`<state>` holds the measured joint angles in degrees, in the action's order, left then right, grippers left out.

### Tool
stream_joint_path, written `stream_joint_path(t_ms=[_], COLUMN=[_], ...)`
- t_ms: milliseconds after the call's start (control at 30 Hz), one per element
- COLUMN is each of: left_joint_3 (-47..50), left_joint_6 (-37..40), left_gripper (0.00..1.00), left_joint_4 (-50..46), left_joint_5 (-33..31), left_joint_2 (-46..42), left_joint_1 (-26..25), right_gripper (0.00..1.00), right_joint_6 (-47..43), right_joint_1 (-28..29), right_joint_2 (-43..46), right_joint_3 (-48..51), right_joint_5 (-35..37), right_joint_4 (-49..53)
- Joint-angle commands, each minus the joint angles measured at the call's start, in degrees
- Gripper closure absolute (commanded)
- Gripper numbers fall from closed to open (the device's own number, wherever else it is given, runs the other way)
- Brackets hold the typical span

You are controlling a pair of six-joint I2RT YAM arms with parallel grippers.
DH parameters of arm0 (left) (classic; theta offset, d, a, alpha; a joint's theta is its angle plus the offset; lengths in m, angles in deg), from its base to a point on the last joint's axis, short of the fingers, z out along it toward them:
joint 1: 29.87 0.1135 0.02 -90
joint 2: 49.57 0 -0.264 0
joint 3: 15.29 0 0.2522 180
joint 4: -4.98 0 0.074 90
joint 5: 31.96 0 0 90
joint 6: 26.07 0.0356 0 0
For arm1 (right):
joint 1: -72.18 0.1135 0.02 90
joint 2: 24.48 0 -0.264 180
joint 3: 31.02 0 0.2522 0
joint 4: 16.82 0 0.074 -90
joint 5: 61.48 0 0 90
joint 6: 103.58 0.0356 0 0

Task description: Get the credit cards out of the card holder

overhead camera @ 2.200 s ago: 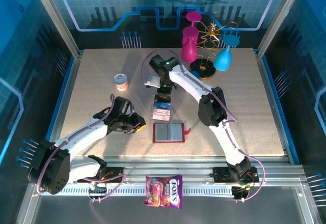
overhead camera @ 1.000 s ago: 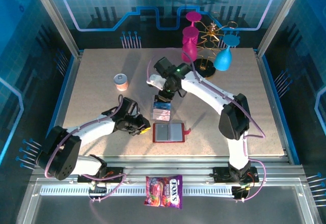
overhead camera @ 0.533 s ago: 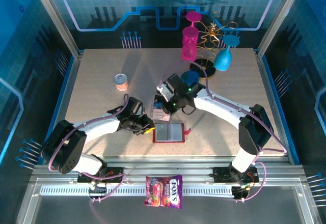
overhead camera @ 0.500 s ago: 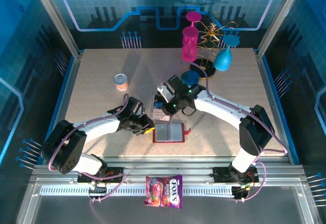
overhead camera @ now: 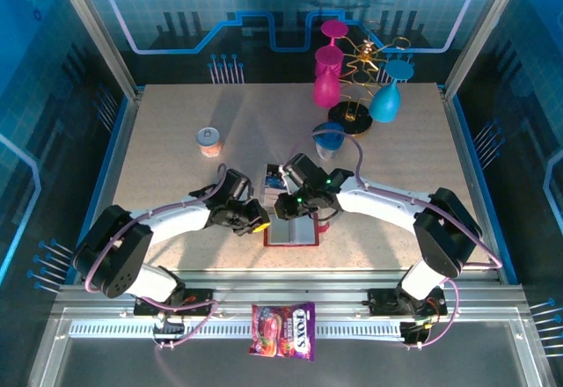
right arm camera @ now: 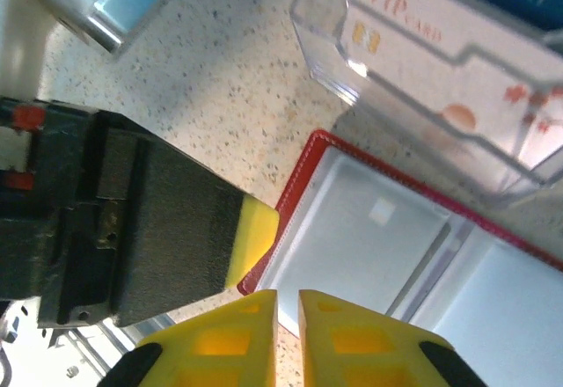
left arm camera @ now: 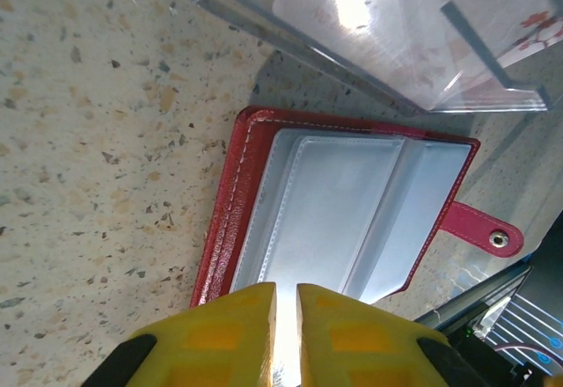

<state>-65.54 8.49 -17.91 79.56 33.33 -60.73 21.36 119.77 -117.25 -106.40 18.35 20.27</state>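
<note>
Two grippers now crowd the card holder (overhead camera: 297,235), which lies open and flat just where it lay two seconds ago, red tab on the right arm's side. The right gripper (overhead camera: 290,208) has swung back from the far end of the clear tray (left arm camera: 369,35) and moved over to the card holder's far edge. The left gripper (overhead camera: 259,223) has slid in to the corner on its own side. In the wrist views, each pair of yellow fingers is pinched to a thin slit with nothing in it.

The credit cards (right arm camera: 413,40) I can make out, a pinkish-white one marked VIP and a dark blue one behind it, stand in the tray just beyond the card holder. Its grey pockets look flat, though I can't tell whether a card is left inside. My guess is both arms are closing in to work a pocket, with the job near its end.

The speckled beige table (overhead camera: 176,114) carries a small can (overhead camera: 208,141) well beyond the card holder to the left. A blue goblet (overhead camera: 329,137) and a pink glass (overhead camera: 326,79) stand further back. A sweets bag (overhead camera: 283,329) lies on the rail on the card holder's near side. Blue panels wall the cell.
</note>
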Motion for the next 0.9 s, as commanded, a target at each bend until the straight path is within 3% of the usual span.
stream_joint_path(t_ms=[0, 467, 867], left_joint_3=[0.54, 2.3, 2.48], left_joint_6=[-0.46, -0.23, -0.06], left_gripper=[0.86, 0.87, 0.88], left_joint_4=[0.35, 1.46, 0.53], left_joint_5=[0.73, 0.99, 0.45], left_joint_2=[0.82, 3.79, 4.12], left_joint_1=[-0.48, -0.78, -0.75], right_gripper=[0.81, 0.72, 0.63], right_joint_6=[6.45, 11.99, 12.52], right_joint_1=[-0.19, -0.31, -0.31], right_joint_2=[0.69, -4.3, -7.66], right_joint_3=[2.63, 6.24, 5.51], right_joint_5=[-3.78, -9.51, -9.4], right_joint_4=[-3.09, -8.3, -7.8])
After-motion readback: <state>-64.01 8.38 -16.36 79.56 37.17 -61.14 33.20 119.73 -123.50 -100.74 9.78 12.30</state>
